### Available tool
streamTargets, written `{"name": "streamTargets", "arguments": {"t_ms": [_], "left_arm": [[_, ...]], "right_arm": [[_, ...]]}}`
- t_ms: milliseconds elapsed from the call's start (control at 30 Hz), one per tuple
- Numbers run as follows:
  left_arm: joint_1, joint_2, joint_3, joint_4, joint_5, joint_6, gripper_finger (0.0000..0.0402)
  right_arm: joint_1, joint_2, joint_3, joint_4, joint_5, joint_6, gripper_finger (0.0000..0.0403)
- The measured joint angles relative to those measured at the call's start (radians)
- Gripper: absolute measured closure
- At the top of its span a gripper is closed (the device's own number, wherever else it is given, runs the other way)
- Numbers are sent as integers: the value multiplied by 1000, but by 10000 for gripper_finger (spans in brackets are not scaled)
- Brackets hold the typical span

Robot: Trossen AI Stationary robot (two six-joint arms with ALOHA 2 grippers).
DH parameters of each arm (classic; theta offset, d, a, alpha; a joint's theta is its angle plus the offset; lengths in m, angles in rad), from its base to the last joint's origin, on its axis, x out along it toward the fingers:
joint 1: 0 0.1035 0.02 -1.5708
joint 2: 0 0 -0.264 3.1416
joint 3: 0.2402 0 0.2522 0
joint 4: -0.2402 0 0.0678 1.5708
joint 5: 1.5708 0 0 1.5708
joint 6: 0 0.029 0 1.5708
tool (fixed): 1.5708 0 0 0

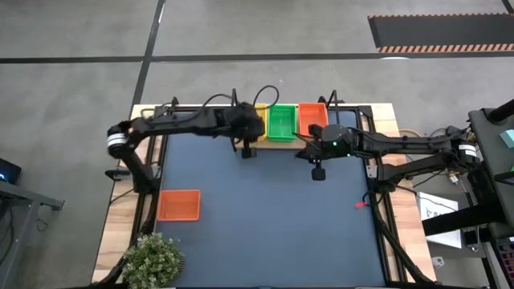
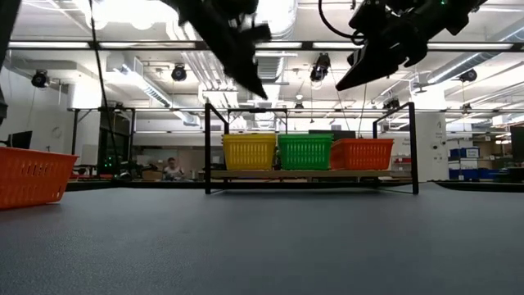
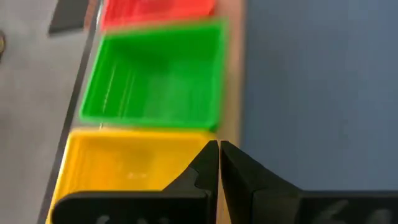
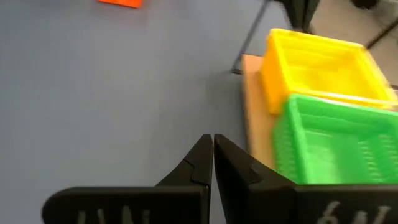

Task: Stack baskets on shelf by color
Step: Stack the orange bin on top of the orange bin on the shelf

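Right gripper (image 1: pixel 318 172) pinched together, empty, near shelf (image 1: pixel 277 143) at table's far edge | left gripper (image 1: pixel 246 152) likewise | we fear snagging stacked baskets (image 1: pixel 281 121) | loose orange basket (image 1: pixel 178 205), middle of left edge, probably last.

shelf (image 1: pixel 273 143): table's far edge | three basket stacks (image 2: pixel 304 152): side by side on it | lone basket (image 1: pixel 178 205): middle of left edge

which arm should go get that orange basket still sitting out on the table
Left. The loose basket lies on the left arm's side; the left gripper is nearer than the right gripper. Both are shut and empty.
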Motion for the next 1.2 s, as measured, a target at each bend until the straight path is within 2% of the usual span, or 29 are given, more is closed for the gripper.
{"name": "streamTargets", "arguments": {"t_ms": [267,467,600,733,833,1000,1200], "left_arm": [[-262,-157,-129,91,0,-216,402],[-461,-187,-219,57,-27,-580,402],[-568,-186,-204,-117,-26,-980,402],[-645,-186,-162,-491,24,-1437,402],[-700,-187,-183,-670,30,-1649,402],[-735,-186,-248,-697,55,-1794,402],[-735,-186,-317,-669,75,-1803,388]], "right_arm": [[79,2,-105,116,-24,97,394],[118,2,-158,187,-16,109,394],[124,1,-171,187,-15,115,394],[124,0,-172,210,-16,105,394],[124,-2,-172,235,-17,82,394],[124,-3,-172,237,-23,68,394],[124,-3,-172,235,-23,56,394]]}}
